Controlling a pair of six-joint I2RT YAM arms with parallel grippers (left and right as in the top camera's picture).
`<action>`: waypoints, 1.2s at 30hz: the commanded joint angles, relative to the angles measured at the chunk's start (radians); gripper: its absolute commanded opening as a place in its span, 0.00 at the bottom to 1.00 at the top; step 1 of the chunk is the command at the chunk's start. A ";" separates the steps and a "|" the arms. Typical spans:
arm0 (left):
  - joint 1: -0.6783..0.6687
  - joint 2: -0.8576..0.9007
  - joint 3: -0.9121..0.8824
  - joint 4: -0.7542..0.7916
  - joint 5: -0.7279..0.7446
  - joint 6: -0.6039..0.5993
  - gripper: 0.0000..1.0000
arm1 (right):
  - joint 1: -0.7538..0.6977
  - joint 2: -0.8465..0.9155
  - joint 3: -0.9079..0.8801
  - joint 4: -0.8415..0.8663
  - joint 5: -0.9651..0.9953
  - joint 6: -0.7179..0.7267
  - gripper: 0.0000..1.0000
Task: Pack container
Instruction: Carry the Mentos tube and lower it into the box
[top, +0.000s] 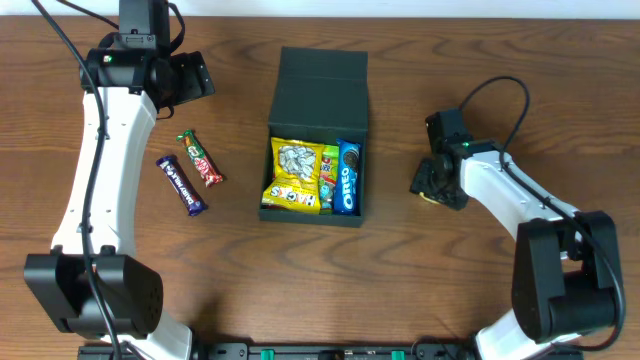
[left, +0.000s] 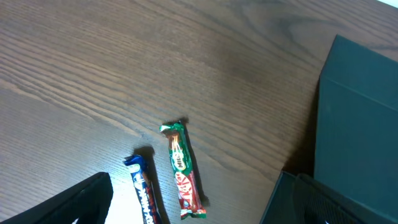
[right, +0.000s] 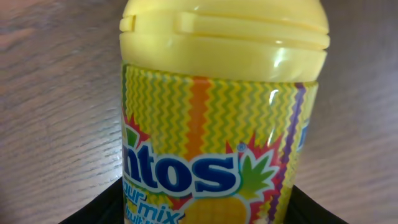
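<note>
Wood table (top: 480, 60), both arms resting at its sides: left arm (top: 105, 150) running up the left edge, right arm (top: 510, 185) bent in from the lower right. Container (top: 320, 95) sits mid-table between the arms, flap lid folded back toward the far side, mouth open to the overhead cam. Inside it: yellow snack bag (top: 295, 172) filling the left part, narrow green packet (top: 329, 170) beside it, blue Oreo pack (top: 349, 176) against the right wall. Right gripper (top: 432, 182) is just right of the container, apart from it, and clamped on a yellow Mentos bottle (right: 224, 93); the bottle fills the wrist cam, with dark fingers (right: 99, 211) tight at both lower sides. Left gripper (top: 192, 78) is at far left, well clear of the container, fingers (left: 87, 202) spread wide with nothing between them. Two bars lie loose on the table left of the container, side by side, not touching: red-green bar (top: 201, 159), blue bar (top: 182, 186).
</note>
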 joint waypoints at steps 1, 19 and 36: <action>0.001 -0.006 -0.005 -0.005 0.004 0.013 0.93 | -0.006 0.002 -0.002 0.012 0.061 -0.173 0.38; 0.001 -0.006 -0.005 -0.008 0.003 0.013 0.94 | 0.200 -0.002 0.446 -0.263 -0.268 -0.102 0.04; 0.001 -0.006 -0.005 -0.013 0.003 0.013 0.94 | 0.444 0.069 0.439 -0.266 -0.261 0.019 0.73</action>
